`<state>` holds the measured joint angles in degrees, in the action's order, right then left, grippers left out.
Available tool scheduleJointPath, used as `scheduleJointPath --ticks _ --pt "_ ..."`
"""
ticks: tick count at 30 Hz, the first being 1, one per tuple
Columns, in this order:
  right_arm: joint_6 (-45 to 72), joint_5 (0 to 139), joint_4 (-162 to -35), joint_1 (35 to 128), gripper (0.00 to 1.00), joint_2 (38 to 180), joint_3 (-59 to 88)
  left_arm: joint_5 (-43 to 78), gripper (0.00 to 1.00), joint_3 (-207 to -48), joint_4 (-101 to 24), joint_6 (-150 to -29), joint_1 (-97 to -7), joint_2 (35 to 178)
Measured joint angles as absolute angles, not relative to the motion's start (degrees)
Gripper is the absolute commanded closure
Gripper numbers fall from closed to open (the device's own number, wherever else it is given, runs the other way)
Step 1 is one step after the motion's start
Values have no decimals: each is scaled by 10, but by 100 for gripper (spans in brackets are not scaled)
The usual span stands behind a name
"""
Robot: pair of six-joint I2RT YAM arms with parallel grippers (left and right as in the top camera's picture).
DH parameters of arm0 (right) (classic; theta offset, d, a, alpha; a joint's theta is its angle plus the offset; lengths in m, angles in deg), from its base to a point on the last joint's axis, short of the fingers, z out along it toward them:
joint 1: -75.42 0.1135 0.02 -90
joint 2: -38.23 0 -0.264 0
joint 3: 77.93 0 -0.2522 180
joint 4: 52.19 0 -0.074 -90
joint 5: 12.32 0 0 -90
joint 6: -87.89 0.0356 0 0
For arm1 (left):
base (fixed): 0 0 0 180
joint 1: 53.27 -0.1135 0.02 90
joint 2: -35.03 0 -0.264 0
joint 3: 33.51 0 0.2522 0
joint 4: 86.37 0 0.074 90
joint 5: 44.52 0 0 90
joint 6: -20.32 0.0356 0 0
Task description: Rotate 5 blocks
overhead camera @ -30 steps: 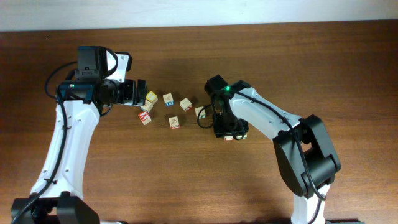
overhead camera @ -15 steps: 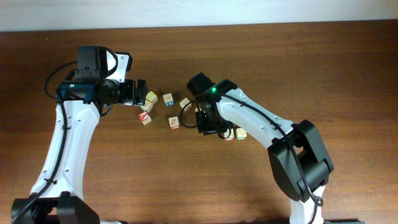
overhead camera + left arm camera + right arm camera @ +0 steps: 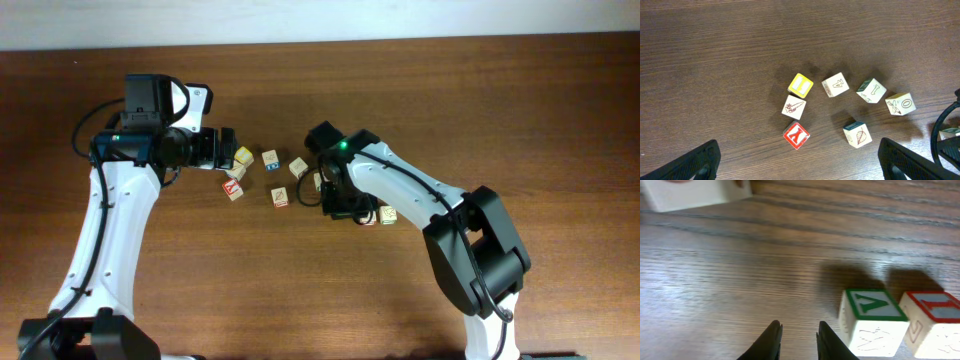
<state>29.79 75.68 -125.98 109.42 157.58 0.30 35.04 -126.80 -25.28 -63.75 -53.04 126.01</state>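
Big brown wooden table (image 3: 560, 120) fills pretty much the whole shot. The left arm (image 3: 105, 240) comes up the left side. Its left gripper (image 3: 222, 150) hangs just beside the left end of the cube cluster, jaws spread wide with nothing between them. In its own wrist view the fingers (image 3: 702, 160) only poke in at the bottom corners. The right arm (image 3: 420, 195) bends in from the right. The right gripper (image 3: 799, 336) sits low over bare wood, jaws nearly together with a slim gap and nothing pinched in it.

The blocks (image 3: 280, 196) all lie loose on the table between the two arms. The left wrist view shows these:
- an A block (image 3: 835, 84)
- a green-printed block (image 3: 871, 90) just right of it
- a tilted X-and-O block (image 3: 900, 103) further right
- a leaf block (image 3: 857, 134) below those
- a sketch block (image 3: 793, 107), sandwiched between the yellow cube (image 3: 800, 85) above it and the red Y cube (image 3: 796, 135) below it

In the right wrist view, a green V block (image 3: 872, 317) and a red-framed block (image 3: 935, 320) stand side by side, practically touching, just right of the fingertips.
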Motion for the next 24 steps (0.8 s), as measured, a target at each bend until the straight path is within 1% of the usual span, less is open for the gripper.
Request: scheduleJointPath --ticks 10,24 --pt "306 761 -1264 1089 76 1583 12 350 1 -1268 -253 -638 -530 1260" --pt "352 770 -1264 1074 75 1583 12 350 1 -1268 -253 -638 -530 1260"
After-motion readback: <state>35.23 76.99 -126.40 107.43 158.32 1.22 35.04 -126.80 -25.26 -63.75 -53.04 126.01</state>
